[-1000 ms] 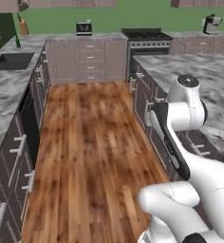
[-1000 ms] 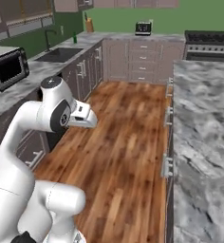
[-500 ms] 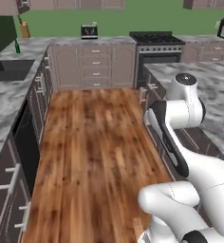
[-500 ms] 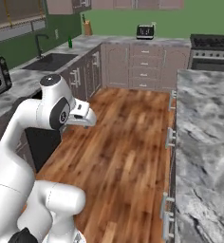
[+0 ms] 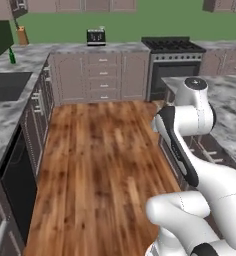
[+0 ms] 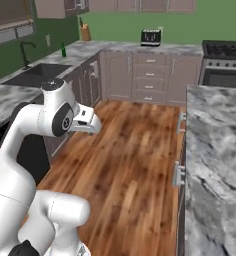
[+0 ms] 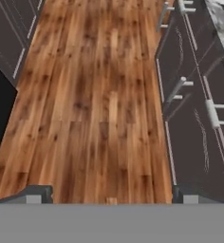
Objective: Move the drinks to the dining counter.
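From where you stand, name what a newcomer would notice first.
The white arm looms in the foreground over a warm wooden floor. A slim green bottle stands on the marble counter by the black sink. The veined dining counter stretches along the right.

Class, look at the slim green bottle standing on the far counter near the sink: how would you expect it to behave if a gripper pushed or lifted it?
The green bottle is tall and narrow, so a push high up would probably tip it. It looks like smooth glass, likely slippery and breakable on the marble counter.
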Controlling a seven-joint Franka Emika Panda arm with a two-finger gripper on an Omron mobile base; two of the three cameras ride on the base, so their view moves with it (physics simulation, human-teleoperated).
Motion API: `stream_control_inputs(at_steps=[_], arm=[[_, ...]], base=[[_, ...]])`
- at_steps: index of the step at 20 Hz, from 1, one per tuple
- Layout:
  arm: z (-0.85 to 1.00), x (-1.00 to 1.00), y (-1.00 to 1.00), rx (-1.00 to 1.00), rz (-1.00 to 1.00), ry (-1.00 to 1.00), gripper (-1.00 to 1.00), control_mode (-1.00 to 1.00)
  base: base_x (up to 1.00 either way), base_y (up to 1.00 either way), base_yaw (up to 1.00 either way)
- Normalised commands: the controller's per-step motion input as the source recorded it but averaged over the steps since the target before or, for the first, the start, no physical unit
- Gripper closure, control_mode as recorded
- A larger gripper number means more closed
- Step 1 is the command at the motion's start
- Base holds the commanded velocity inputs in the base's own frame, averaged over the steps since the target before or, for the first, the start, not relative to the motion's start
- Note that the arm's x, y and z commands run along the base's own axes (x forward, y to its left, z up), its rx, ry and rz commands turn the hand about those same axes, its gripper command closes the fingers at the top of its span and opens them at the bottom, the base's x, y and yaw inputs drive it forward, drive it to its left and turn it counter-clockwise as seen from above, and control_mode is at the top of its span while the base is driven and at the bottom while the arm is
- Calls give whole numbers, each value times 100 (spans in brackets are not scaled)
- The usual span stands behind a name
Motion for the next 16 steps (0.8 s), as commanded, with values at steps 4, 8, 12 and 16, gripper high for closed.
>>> stream_control_inputs(at_steps=[4, 8, 12, 16], arm=[[0, 0, 0, 0, 0, 0, -100, 100], [0, 0, 0, 0, 0, 0, -100, 100], [0, 0, 0, 0, 0, 0, -100, 100], [0, 0, 0, 0, 0, 0, -100, 100]], base=[[100, 0, 3], [100, 0, 4], [100, -3, 4], [100, -12, 3]])
